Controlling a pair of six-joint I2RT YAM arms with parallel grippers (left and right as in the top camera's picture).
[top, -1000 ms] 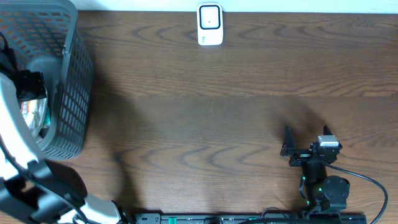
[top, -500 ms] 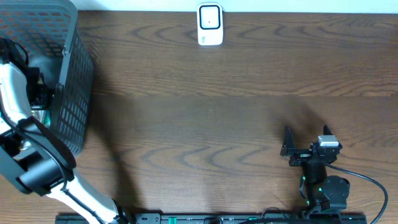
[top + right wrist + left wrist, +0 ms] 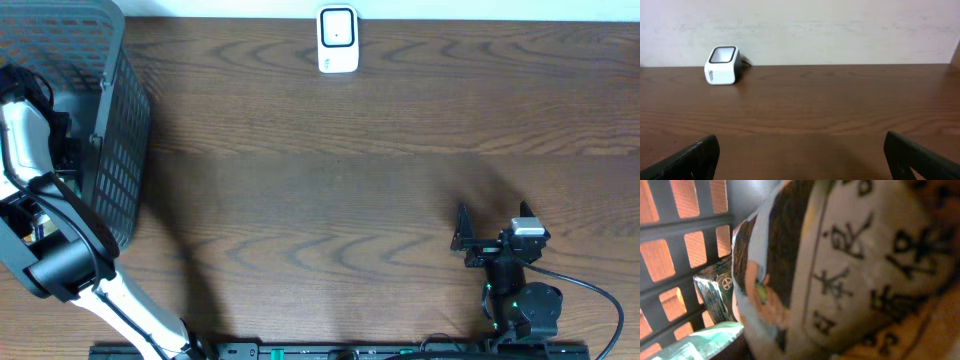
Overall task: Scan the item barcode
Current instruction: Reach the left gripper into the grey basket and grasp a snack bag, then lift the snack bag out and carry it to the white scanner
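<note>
the packet [image 3: 855,280] fills nearly the whole left wrist view, pressed up close to the camera. it has a pale face printed with large dark characters and a brown band along one side, and it lies tilted. behind it stands the grey grid wall of the basket [image 3: 670,245], so the packet is inside the basket. just beside it lie a shiny dark wrapper [image 3: 715,292] and, lower down, a green packet [image 3: 700,340].

from overhead the basket [image 3: 110,150] sits at the far left of the table [image 3: 330,170]. the left arm [image 3: 25,140] reaches down into it and covers what lies inside. the left gripper is right at the packet, but its fingers show in neither view. it is about half open and closing, but i cannot tell whether it is holding the packet.

the scanner [image 3: 338,40], a small white box with a dark window, stands at the far edge of the table near the middle, well apart from the basket.

the right gripper [image 3: 460,232] rests near the front edge on the right side, far from both packet and scanner. its jaws stand wide with nothing between them. its own camera looks across bare wood to the scanner [image 3: 722,65] against the wall.
</note>
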